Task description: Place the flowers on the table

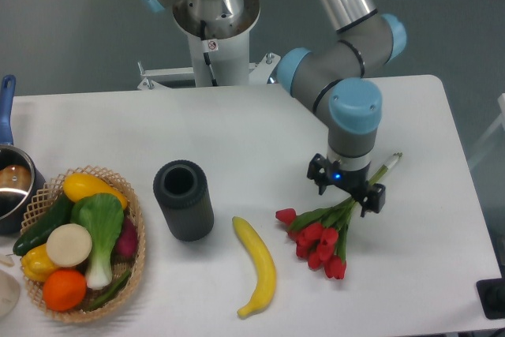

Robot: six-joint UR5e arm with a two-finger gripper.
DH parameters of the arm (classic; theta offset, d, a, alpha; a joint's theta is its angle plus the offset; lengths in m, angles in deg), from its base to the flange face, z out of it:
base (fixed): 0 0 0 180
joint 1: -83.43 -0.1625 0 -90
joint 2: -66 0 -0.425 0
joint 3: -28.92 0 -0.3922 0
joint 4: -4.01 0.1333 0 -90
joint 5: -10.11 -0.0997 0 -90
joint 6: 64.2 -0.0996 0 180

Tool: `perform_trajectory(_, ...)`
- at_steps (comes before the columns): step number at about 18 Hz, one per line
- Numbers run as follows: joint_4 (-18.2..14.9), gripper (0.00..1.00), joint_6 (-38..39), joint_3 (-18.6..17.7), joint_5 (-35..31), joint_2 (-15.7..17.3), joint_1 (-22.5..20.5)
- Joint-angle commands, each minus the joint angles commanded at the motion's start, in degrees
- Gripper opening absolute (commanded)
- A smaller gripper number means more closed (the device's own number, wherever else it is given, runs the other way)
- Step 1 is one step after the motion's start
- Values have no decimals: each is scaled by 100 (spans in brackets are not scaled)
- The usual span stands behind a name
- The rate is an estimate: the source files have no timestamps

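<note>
red flowers (319,242) lie on the table (237,132), blooms lower-left, stems upper-right, the jaws just above mid-stem.

Black cylinder vase (183,200), banana (258,265), produce basket (136,262), blue-handled pot (9,171).

Your arm's (339,5) reaching in from top, wrist pointing straight down over the right side. Gripper (347,189) sits low; can't tell you the jaw state.
</note>
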Motion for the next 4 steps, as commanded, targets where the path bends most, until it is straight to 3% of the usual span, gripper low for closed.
perform_trajectory(4,-17,100,-9,149,44,62,-159)
